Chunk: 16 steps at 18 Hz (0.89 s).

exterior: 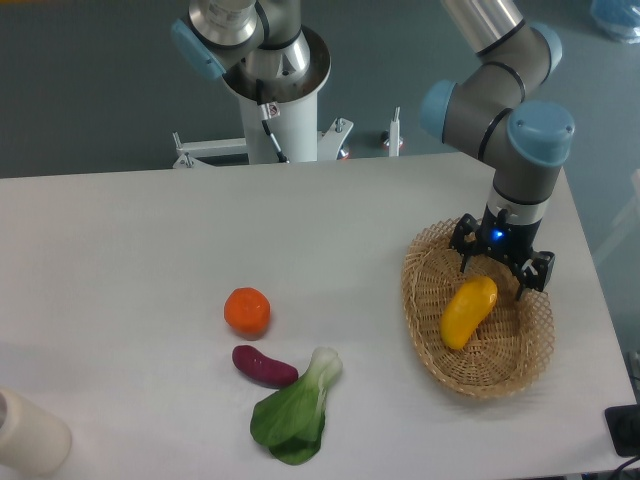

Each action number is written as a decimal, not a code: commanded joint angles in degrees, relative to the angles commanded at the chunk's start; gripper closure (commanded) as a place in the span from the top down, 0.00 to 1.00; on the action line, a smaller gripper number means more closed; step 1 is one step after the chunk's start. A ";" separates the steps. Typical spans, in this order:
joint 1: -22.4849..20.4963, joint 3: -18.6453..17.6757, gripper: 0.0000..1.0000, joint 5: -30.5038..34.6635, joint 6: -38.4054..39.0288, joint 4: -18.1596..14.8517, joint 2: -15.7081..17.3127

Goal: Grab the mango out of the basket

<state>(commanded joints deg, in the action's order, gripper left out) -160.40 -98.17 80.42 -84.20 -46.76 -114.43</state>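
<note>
Bok choy point(293, 415) lies nearest; farther right, the claw point(497, 279) (fingers spread) hovers above and just behind the mango point(468, 311) in the basket point(425, 330).

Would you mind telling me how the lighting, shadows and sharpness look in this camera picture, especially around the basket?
In the camera view, lighting is soft and even; the mango shows a mild sheen, no harsh glare. Shadows under the basket and orange are faint. The end effector is dark, with a small blue light above it; its fingers are hard to make out. The bottom-left object is cropped and slightly soft.
</note>
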 joint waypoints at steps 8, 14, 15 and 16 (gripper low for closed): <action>0.18 -1.84 1.00 0.09 0.97 4.75 -0.09; 0.44 -3.86 1.00 0.09 0.97 4.92 0.17; 0.44 -4.39 1.00 0.09 0.97 4.84 0.70; 0.44 -5.26 1.00 0.09 0.97 4.83 1.05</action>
<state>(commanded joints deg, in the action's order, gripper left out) -159.96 -103.44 80.51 -83.23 -41.92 -113.38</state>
